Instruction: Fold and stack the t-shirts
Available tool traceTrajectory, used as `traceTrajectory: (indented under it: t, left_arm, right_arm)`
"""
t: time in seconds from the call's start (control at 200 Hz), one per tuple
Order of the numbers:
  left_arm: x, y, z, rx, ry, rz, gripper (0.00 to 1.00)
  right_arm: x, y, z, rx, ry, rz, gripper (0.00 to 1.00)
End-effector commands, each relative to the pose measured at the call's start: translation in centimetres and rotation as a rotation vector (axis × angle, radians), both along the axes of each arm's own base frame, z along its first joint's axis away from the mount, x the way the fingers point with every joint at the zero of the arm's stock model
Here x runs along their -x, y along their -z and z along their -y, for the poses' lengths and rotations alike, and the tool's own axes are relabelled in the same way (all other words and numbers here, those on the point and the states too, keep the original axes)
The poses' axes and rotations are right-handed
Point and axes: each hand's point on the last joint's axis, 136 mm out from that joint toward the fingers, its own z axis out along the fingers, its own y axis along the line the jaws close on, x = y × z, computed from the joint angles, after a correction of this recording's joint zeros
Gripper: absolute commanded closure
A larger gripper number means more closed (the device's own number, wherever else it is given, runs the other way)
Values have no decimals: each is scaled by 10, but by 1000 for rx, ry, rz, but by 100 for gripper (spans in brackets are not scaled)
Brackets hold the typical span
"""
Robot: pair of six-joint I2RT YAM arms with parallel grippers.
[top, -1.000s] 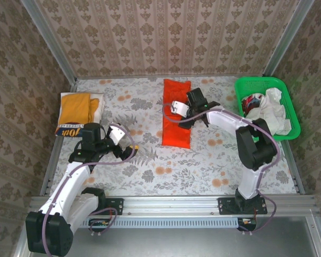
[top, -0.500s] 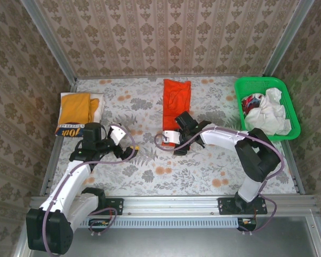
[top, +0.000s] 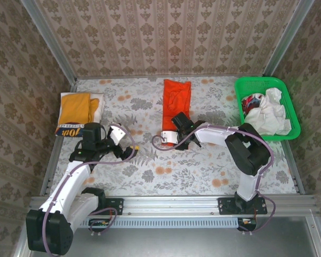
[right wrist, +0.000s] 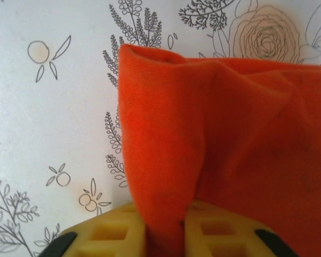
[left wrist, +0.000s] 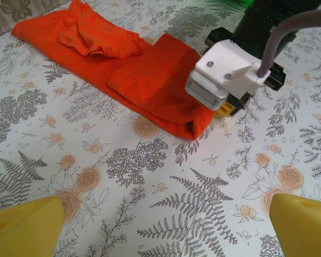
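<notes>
An orange-red t-shirt (top: 176, 101) lies folded into a long strip at the table's middle, running front to back. My right gripper (top: 174, 134) sits at its near end, shut on a fold of that orange cloth (right wrist: 230, 134); the right wrist view has the fabric pinched between the yellow fingers (right wrist: 112, 235). In the left wrist view the same shirt (left wrist: 139, 69) lies ahead with the right gripper (left wrist: 227, 107) at its corner. My left gripper (top: 129, 151) hovers open over bare table to the shirt's left, nothing between its fingertips (left wrist: 27, 225). A mustard-yellow t-shirt (top: 75, 110) lies folded at far left.
A green mesh basket (top: 259, 83) at the back right holds crumpled white t-shirts (top: 270, 112). The flower-patterned tablecloth (top: 203, 166) has free room in front of both grippers. Patterned walls and metal rails close the table in on three sides.
My right gripper slid from the shirt's middle to its near end and shut on the orange cloth there. The left arm has stayed put, still open.
</notes>
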Motion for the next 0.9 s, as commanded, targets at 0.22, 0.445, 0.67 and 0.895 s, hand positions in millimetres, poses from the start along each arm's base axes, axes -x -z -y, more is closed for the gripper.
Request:
traceTrajectory:
  t: [0.22, 0.445, 0.67, 0.895]
  left_arm:
    - [-28, -9, 1, 121, -175, -160, 0]
    - [-14, -11, 18, 73, -63, -89, 0]
    - [-41, -8, 24, 83, -179, -94, 0]
    - [-102, 13, 44, 281, -551, -424, 0]
  right_arm:
    - [46, -9, 2, 13, -47, -115, 100]
    - [98, -28, 11, 2, -62, -235, 100]
    - [136, -50, 17, -22, -55, -281, 100]
    - [142, -71, 18, -65, -61, -249, 100]
